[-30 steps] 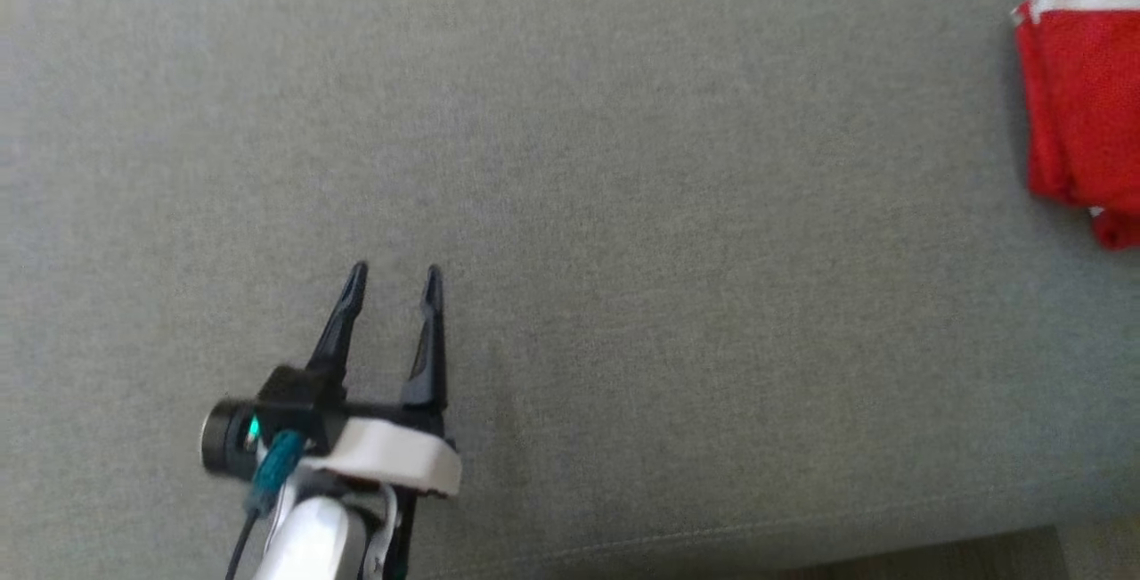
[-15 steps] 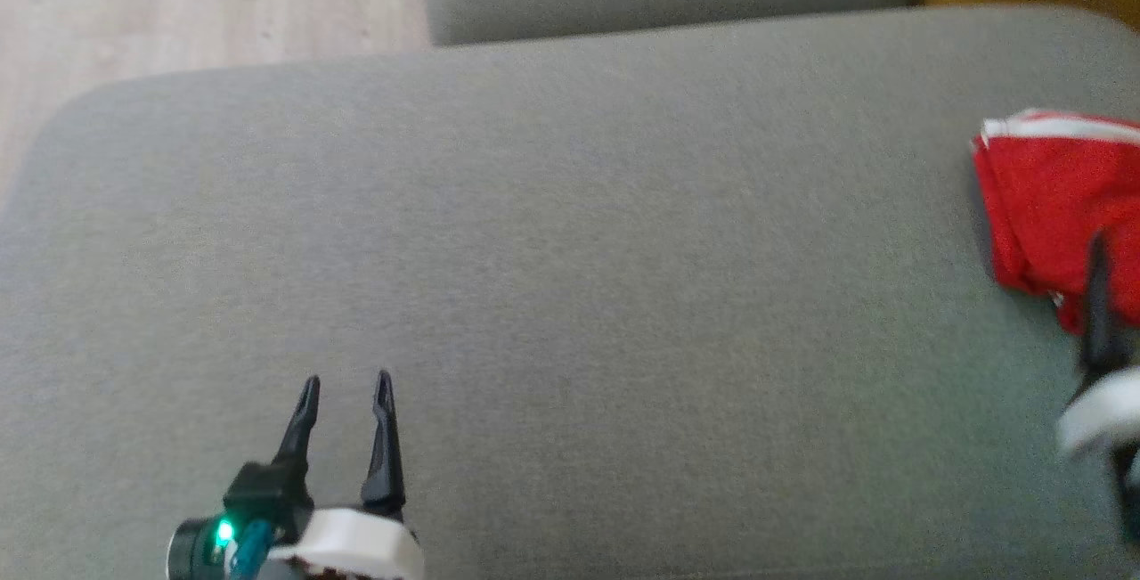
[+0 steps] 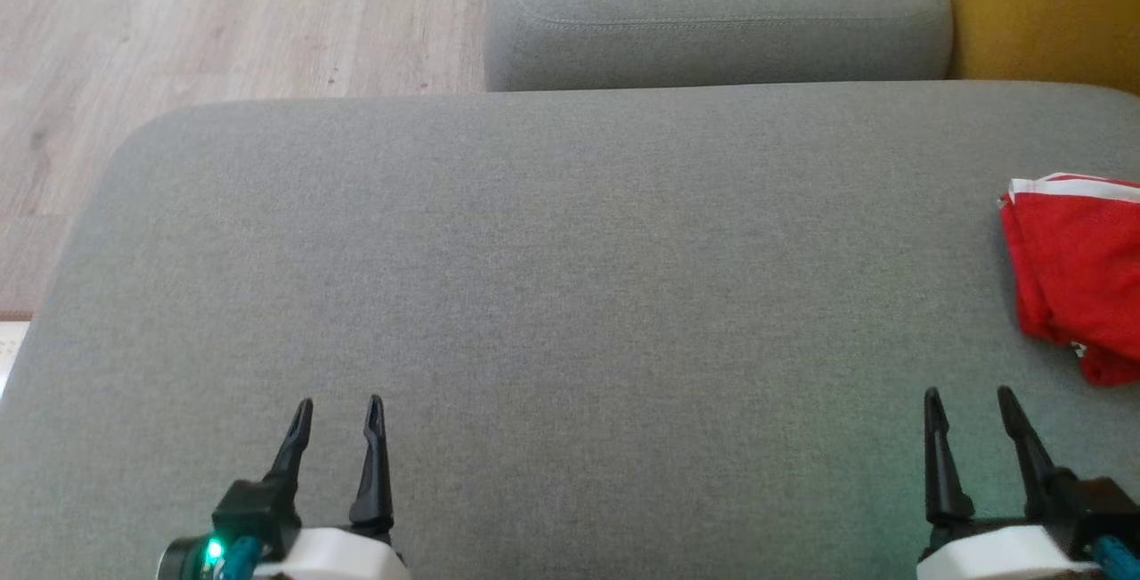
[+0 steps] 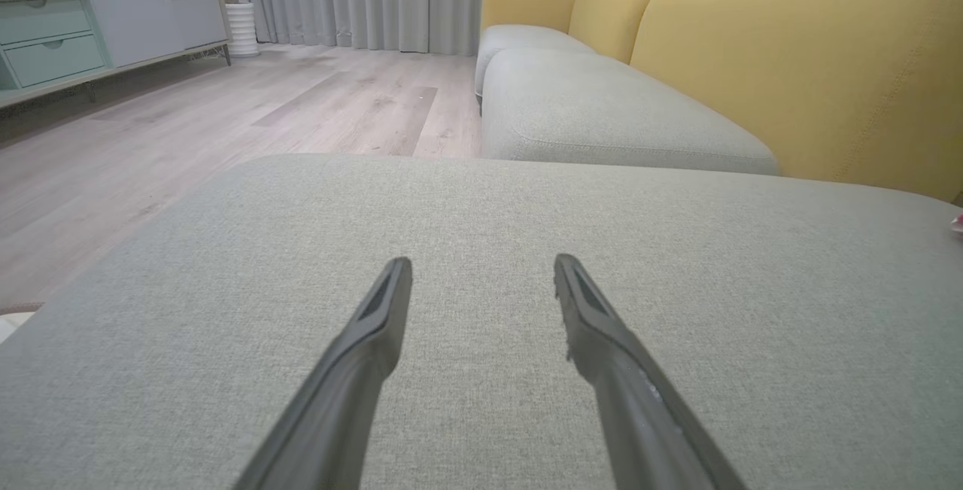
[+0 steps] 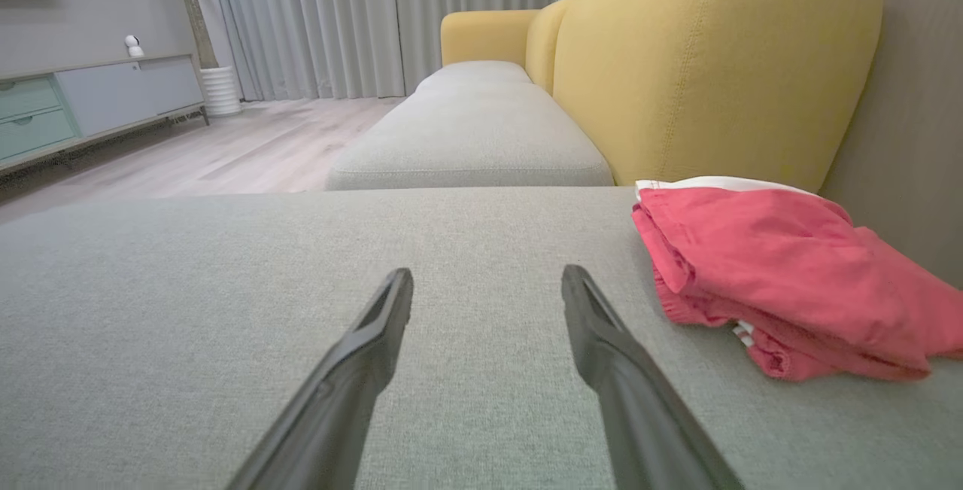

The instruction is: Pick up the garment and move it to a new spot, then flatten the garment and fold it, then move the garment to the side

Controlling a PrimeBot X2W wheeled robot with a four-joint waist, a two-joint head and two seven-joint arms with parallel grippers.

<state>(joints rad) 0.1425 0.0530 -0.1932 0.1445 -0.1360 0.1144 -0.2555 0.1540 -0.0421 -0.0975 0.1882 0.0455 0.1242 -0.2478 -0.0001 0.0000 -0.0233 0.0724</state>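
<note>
With the folded red garment (image 3: 1073,281) seemingly set aside, we hold our right gripper (image 3: 968,390) near it and our left gripper (image 3: 339,401) well apart, both spread wide and empty.

A home living room, seen from low over a sofa.

A wide grey fabric seat cushion (image 3: 570,295) spreads across the foreground, with a second grey cushion (image 4: 602,114) beyond it and plump mustard-yellow backrests (image 5: 715,61) along one side. The floor (image 4: 226,121) is pale wood-look planks. Full-length grey curtains (image 5: 316,23) hang at the far end of the room. Against a grey wall stands a long, low sideboard (image 4: 98,31) with mint-green drawers (image 4: 45,42), and a white ribbed vessel (image 4: 242,28) sits on the floor beside it. A folded red garment (image 5: 775,272) lies on the seat cushion near the backrest.
</note>
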